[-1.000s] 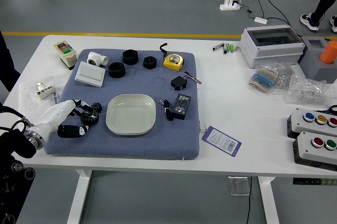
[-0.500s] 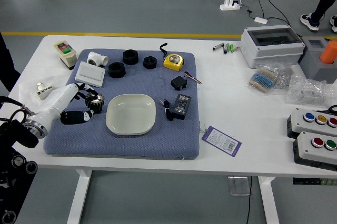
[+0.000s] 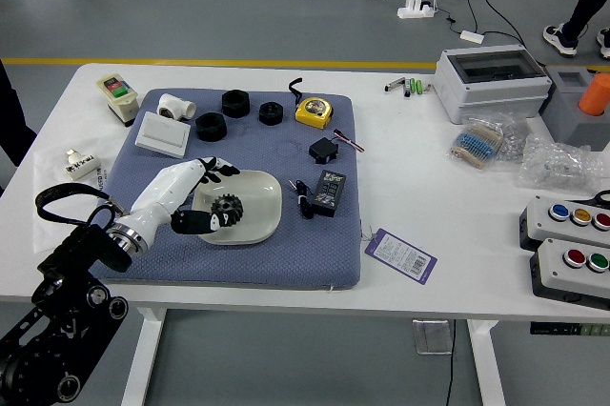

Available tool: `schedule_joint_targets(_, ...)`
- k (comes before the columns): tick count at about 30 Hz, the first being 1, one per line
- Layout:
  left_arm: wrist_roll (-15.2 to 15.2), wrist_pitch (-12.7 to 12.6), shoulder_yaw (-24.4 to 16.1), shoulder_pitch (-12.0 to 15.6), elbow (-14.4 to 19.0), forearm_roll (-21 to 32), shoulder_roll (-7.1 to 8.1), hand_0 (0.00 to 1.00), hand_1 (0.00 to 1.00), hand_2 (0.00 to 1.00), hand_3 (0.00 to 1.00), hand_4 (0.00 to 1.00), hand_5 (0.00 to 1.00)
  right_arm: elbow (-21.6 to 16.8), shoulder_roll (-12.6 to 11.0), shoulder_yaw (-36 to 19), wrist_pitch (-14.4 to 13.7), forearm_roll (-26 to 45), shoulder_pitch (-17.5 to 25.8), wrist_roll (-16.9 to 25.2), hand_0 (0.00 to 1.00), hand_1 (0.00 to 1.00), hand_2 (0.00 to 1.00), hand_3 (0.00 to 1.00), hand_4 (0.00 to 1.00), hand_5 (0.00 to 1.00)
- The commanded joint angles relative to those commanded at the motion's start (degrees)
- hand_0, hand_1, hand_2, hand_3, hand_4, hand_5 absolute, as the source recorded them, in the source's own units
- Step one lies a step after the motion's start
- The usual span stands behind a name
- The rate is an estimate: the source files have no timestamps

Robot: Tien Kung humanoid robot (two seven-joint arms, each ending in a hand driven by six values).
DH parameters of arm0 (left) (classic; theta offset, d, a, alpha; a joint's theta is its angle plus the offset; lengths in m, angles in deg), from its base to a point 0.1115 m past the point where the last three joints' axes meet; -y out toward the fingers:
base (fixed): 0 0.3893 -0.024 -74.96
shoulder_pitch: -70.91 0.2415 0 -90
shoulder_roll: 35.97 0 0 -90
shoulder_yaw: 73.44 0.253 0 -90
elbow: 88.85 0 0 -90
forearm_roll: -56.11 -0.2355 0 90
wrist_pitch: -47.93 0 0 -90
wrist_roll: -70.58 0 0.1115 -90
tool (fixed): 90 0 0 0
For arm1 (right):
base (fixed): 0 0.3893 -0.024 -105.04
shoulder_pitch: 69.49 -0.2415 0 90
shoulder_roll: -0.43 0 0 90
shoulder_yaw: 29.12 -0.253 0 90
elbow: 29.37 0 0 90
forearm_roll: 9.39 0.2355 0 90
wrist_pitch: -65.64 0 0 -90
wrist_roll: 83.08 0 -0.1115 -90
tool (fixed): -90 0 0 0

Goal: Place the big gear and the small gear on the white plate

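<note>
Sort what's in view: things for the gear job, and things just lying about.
For the job:
white plate
dark gear, the only one clearly visible
left hand

Lying about:
yellow tape measure
three black rings
purple-and-white tag
two button boxes

left arm [image 3: 84, 299] reaching from lower left | left hand [image 3: 179, 187] fingers [image 3: 221, 167] spread apart, apparently loose

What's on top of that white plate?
A dark toothed gear shows on the white plate, by the robot's left hand. The hand covers part of the plate's left side, so what lies beneath it or beneath the gear cannot be seen.
</note>
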Motion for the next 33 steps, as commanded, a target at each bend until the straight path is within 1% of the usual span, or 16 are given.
schedule_joint_targets(1, -0.15, 0.16, 0.27, -0.11, -0.45, -0.22, -0.17, 0.766, 0.85, 0.954, 0.857, 0.998, 0.328, 0.0, 0.0, 0.07, 0.0, -0.03, -0.01, -0.03, 0.706, 0.709, 0.735, 0.563, 0.793, 0.65)
schedule_joint_targets(6, -0.37, 0.91, 0.94, -0.28, -1.45, -1.14, -0.52, 0.766, 0.85, 0.954, 0.857, 0.998, 0.328, 0.03, 0.02, 0.19, -0.01, -0.06, 0.03, -0.08, 0.706, 0.709, 0.735, 0.563, 0.793, 0.65)
schedule_joint_targets(7, -0.23, 0.71, 0.81, -0.09, -1.16, -1.09, -0.57, 0.823, 0.893, 0.998, 0.882, 0.998, 0.35, 0.03, 0.04, 0.18, -0.01, -0.1, 0.06, -0.08, 0.707, 0.71, 0.735, 0.563, 0.793, 0.65)
schedule_joint_targets(16, 0.93, -0.68, -0.25, 0.22, 1.13, 0.17, -0.2, 0.828, 0.89, 0.998, 0.886, 0.998, 0.357, 0.04, 0.08, 0.32, 0.02, 0.03, 0.33, -0.05, 0.71, 0.71, 0.734, 0.562, 0.793, 0.65)
schedule_joint_targets(18, 1.68, -2.05, -1.09, 0.48, 1.59, 0.73, -0.25, 0.828, 0.89, 0.998, 0.886, 0.998, 0.357, 0.05, 0.14, 0.38, 0.01, 0.14, 0.44, 0.0, 0.71, 0.71, 0.734, 0.562, 0.793, 0.65)
schedule_joint_targets(19, 1.89, -2.9, -1.68, 0.53, 1.52, 0.93, -0.28, 0.808, 0.849, 0.94, 0.853, 0.998, 0.281, 0.05, 0.16, 0.36, -0.01, 0.13, 0.48, 0.02, 0.71, 0.71, 0.734, 0.563, 0.793, 0.65)
schedule_joint_targets(21, 2.14, -3.74, -2.71, 0.44, 1.19, 0.28, -0.1, 0.808, 0.849, 0.94, 0.853, 0.998, 0.281, 0.05, 0.16, 0.35, -0.03, 0.12, 0.52, 0.04, 0.71, 0.71, 0.734, 0.563, 0.793, 0.65)
schedule_joint_targets(24, 2.51, -4.55, -3.89, 0.12, 0.42, -2.17, 0.67, 0.808, 0.849, 0.94, 0.853, 0.998, 0.281, 0.06, 0.17, 0.47, -0.04, 0.19, 0.63, 0.05, 0.71, 0.71, 0.734, 0.563, 0.793, 0.65)
schedule_joint_targets(25, 2.53, -4.66, -4.24, -0.01, 0.06, -3.24, 1.03, 0.753, 0.787, 0.848, 0.781, 0.795, 0.09, 0.06, 0.17, 0.49, -0.04, 0.21, 0.66, 0.06, 0.71, 0.71, 0.734, 0.563, 0.793, 0.649)
schedule_joint_targets(27, 2.05, -3.97, -4.97, -0.32, -0.79, -6.67, 1.98, 0.753, 0.787, 0.848, 0.781, 0.795, 0.09, 0.05, 0.18, 0.46, -0.08, 0.22, 0.74, 0.08, 0.71, 0.71, 0.734, 0.563, 0.793, 0.649)
schedule_joint_targets(29, 1.76, -3.4, -5.13, -0.57, -1.33, -6.67, 2.46, 0.753, 0.787, 0.848, 0.781, 0.795, 0.09, 0.06, 0.18, 0.48, -0.08, 0.24, 0.78, 0.09, 0.71, 0.71, 0.734, 0.563, 0.793, 0.649)
schedule_joint_targets(30, 1.42, -2.56, -5.21, -0.94, -2.19, -6.67, 3.04, 0.753, 0.787, 0.848, 0.781, 0.795, 0.09, 0.06, 0.19, 0.51, -0.08, 0.28, 0.84, 0.1, 0.71, 0.71, 0.734, 0.563, 0.793, 0.649)
schedule_joint_targets(31, 1.3, -2.26, -5.24, -1.08, -2.51, -6.67, 3.25, 0.757, 0.792, 0.848, 0.778, 0.756, 0.016, 0.06, 0.19, 0.53, -0.08, 0.3, 0.85, 0.1, 0.711, 0.71, 0.734, 0.563, 0.793, 0.649)
schedule_joint_targets(33, 1.24, -1.8, -5.02, -1.78, -4.19, -6.67, 3.97, 0.757, 0.792, 0.848, 0.778, 0.756, 0.016, 0.07, 0.21, 0.55, -0.1, 0.29, 0.91, 0.12, 0.711, 0.71, 0.734, 0.563, 0.793, 0.649)
